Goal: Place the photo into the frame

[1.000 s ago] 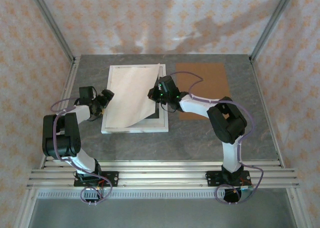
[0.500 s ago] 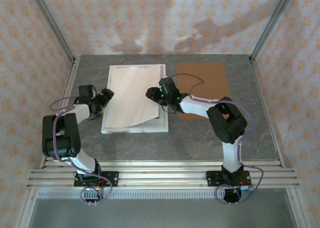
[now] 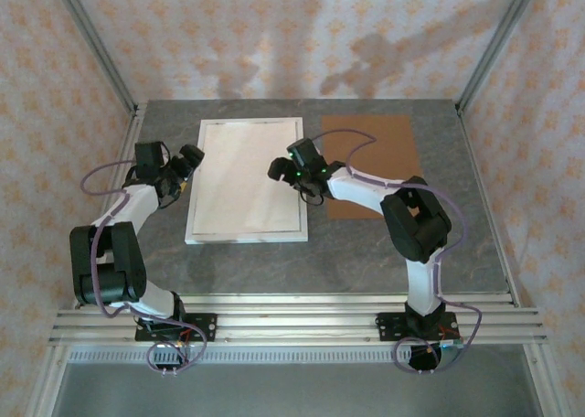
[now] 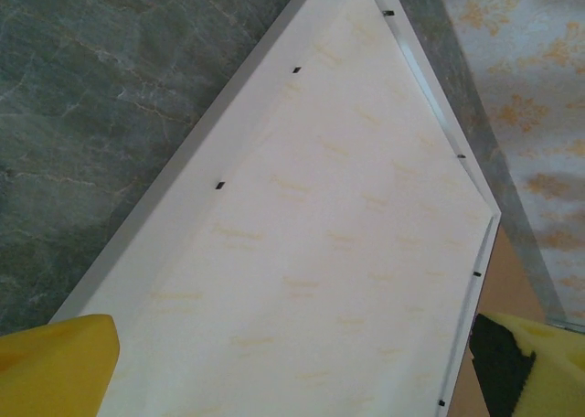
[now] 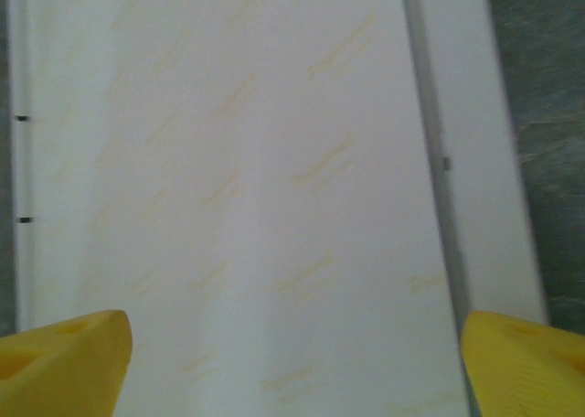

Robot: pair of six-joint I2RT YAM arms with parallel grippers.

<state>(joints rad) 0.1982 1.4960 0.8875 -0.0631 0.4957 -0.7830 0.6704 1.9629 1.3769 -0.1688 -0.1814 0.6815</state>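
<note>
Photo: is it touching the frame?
Touching. The left wrist view shows the photo lying flat, pale back up, inside the frame, with a narrow, shadowed gap between its edge and the frame's rim.

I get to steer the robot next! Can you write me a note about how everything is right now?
Left pincer: open, empty, beside the frame, on its left.
Right pincer: open, empty, over the right side of the photo.
The photo lies flat inside the frame, pale side up.
Done: the photo looks placed.
Left: check it sits snug; the brown backing board lies on the table, right of the frame.
</note>
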